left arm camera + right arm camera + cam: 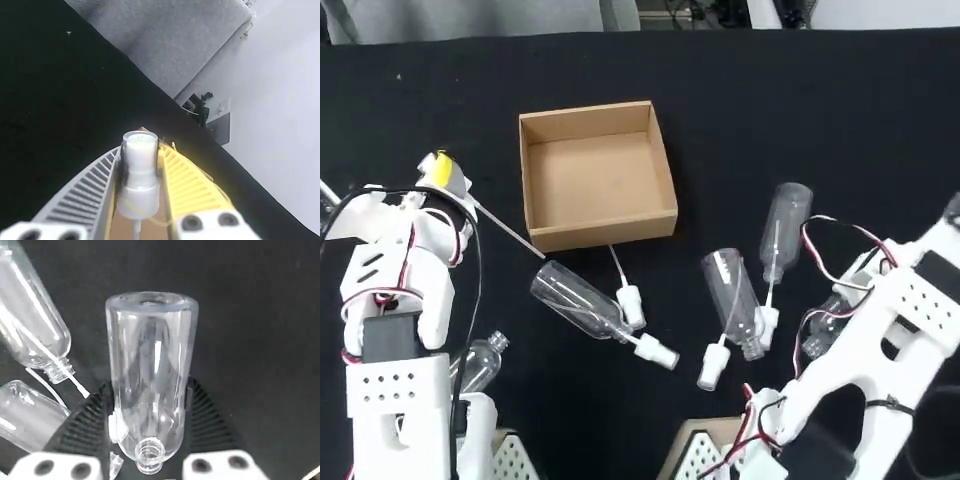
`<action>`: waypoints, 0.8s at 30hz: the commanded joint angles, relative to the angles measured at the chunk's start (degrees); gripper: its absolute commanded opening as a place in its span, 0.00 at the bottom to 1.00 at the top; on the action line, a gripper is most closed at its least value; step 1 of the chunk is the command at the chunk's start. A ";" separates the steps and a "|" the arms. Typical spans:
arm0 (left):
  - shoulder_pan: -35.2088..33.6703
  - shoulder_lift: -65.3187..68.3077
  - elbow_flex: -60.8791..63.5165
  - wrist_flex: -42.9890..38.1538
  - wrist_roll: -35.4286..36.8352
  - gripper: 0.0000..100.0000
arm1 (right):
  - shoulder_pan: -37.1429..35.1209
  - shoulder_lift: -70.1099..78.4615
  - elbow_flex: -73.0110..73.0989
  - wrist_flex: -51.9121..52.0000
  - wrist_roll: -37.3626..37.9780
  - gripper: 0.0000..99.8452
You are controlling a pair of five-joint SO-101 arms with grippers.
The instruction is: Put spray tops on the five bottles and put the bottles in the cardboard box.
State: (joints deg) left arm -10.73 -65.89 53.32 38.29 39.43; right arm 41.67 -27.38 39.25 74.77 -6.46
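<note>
Left of box [605, 225], left jaws clamp a spray top [140, 175]; right jaws grip an uncapped bottle [150, 385]. Capping step: next needs tube [510, 228] fed into neck [149, 454].

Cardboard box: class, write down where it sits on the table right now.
In the high view the cardboard box sits open left of centre, beside the left gripper and just beyond a lying bottle.

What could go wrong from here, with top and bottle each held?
1. The left tool pinches the spray top by its head; its long thin tube could bend or miss the narrow neck.
2. The right tool clamps the smooth clear bottle by its body, so it might slip or twist.
3. Loose bottles lying nearby could roll if bumped.
</note>
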 commanded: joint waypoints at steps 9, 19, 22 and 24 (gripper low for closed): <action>-0.57 -1.32 -1.36 -1.41 0.09 0.03 | 0.97 -2.51 1.36 -1.32 -11.78 0.03; -0.22 -1.32 -1.27 -1.32 0.09 0.03 | 0.00 -2.51 2.42 -4.22 -25.85 0.03; -0.13 -1.32 -1.27 -1.32 0.09 0.03 | -0.35 -2.51 5.76 -9.93 -28.66 0.03; -0.13 -1.32 -1.27 -1.32 0.09 0.03 | -0.53 -2.51 9.27 -15.65 -30.07 0.03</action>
State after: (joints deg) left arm -10.73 -65.89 53.32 38.29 39.43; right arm 41.67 -27.38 45.93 66.51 -34.07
